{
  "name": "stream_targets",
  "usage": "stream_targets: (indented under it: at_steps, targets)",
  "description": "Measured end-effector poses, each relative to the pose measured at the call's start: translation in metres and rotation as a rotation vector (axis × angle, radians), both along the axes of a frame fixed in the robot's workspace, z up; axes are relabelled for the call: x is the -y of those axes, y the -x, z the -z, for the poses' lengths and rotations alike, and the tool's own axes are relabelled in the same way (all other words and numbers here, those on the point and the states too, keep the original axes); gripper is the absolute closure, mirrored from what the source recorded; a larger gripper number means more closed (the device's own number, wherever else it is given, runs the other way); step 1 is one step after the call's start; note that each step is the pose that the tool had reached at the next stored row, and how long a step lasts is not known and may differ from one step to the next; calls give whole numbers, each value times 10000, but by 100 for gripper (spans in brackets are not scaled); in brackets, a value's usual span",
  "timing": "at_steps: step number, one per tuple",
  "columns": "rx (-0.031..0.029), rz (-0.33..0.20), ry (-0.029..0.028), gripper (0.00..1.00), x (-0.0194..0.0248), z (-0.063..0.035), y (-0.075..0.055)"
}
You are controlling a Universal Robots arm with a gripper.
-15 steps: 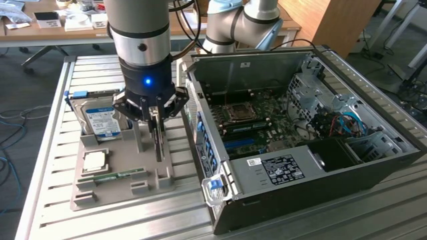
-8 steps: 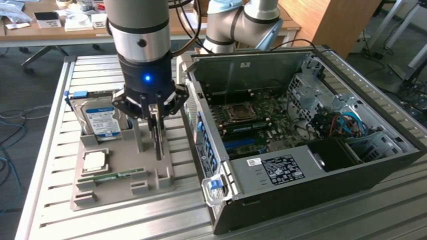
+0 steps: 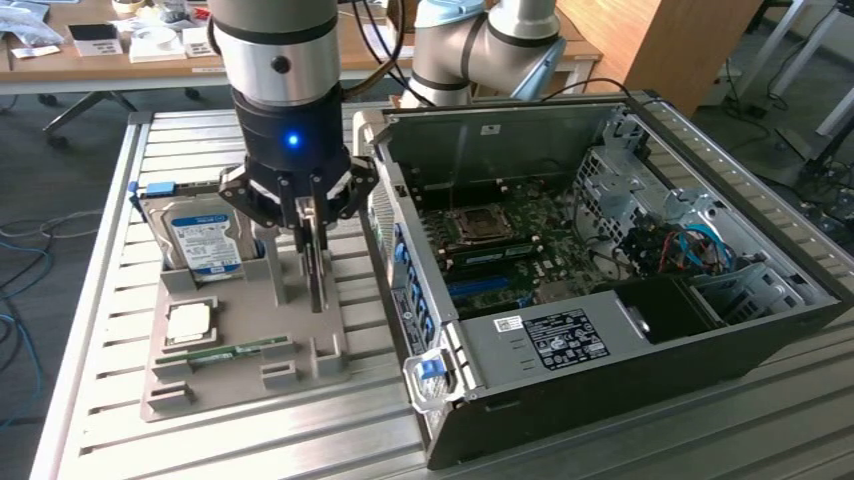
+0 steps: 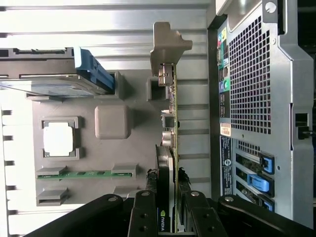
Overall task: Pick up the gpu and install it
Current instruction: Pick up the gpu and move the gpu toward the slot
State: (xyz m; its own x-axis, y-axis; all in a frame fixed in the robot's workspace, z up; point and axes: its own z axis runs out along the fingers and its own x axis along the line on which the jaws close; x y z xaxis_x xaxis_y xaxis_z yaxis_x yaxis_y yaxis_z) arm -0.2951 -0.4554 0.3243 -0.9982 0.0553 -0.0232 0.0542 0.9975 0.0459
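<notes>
From my station I see the gripper (image 3: 311, 232) left of centre in the exterior view. Its fingers (image 4: 143, 217) are pinched narrow on the gpu (image 3: 315, 270), which stands on edge over the grey holder tray (image 3: 227, 385). Whether the card sits in its slot or hangs clear, I cannot tell. Toward the frame's left the hard drive (image 3: 207, 248) stands upright. The processor chip (image 3: 190, 322) and memory stick (image 3: 230, 352) lie lower left. The open computer case (image 3: 694, 330) takes the right half, its rear panel (image 4: 252, 89) just beside the card.

Tool (image 3: 311, 215) gripping upright gpu (image 3: 316, 275), at grey tray (image 3: 240, 385); open computer case (image 3: 747, 335) just beside
</notes>
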Motion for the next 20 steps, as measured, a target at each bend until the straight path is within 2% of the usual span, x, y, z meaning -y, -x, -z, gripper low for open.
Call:
stream_targets:
  at_steps: [11, 20]
  targets:
    - [-3, 0, 3, 73, 0, -31, 0]
    - [0, 0, 0, 73, 0, -180, 0]
